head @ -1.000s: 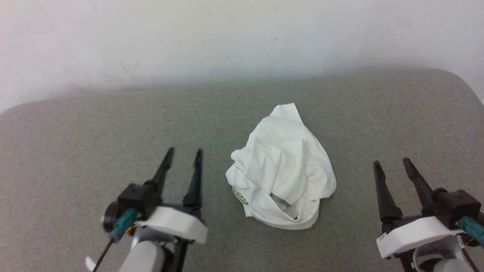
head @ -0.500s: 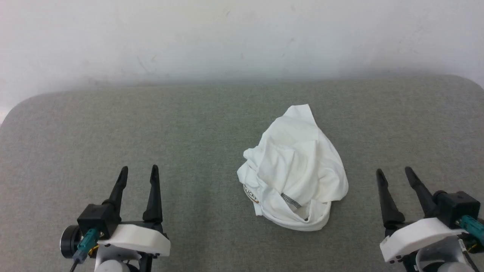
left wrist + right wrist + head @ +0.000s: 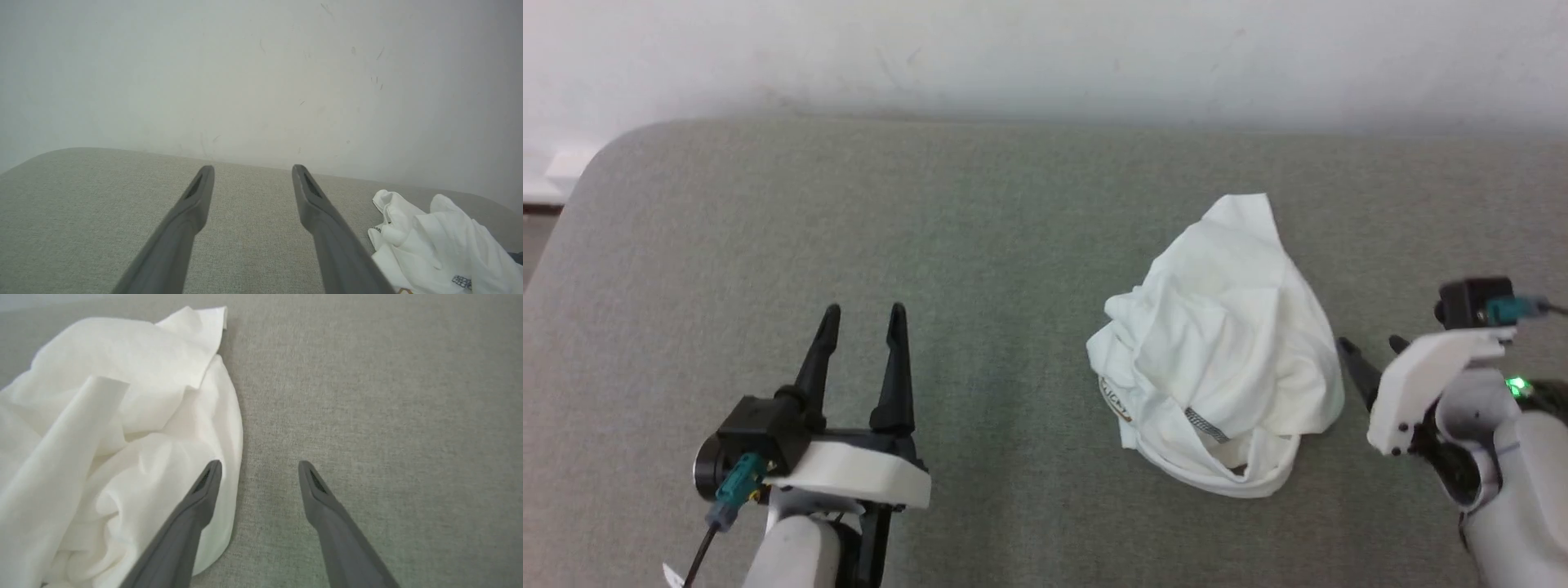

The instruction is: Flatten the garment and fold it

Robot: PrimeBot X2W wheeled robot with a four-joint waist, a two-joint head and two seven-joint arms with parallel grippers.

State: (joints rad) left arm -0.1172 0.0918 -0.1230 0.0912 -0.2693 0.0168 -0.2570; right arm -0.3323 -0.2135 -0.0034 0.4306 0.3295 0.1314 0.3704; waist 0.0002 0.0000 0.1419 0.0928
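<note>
- Head view showed a grey-green woven fabric surface (image 3: 1013, 204), cut off at the frame edges.
- A crumpled white thin-fabric garment (image 3: 1225, 343) lay right of centre, its sleeves lost in folds.
- The left gripper (image 3: 864, 310) stood spread and empty, well apart from the garment.
- The right gripper (image 3: 1369, 343), also spread, sat just beside the garment's edge, half hidden by its own mount.

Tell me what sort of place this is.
Probably an indoor robot test space: a grey fabric-covered surface with rounded corners against a bare, scuffed white wall, and a crumpled white garment lying on it.

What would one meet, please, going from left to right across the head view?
First the left claw, open, then the crumpled white garment, then the right claw, open beside the garment's edge.
</note>
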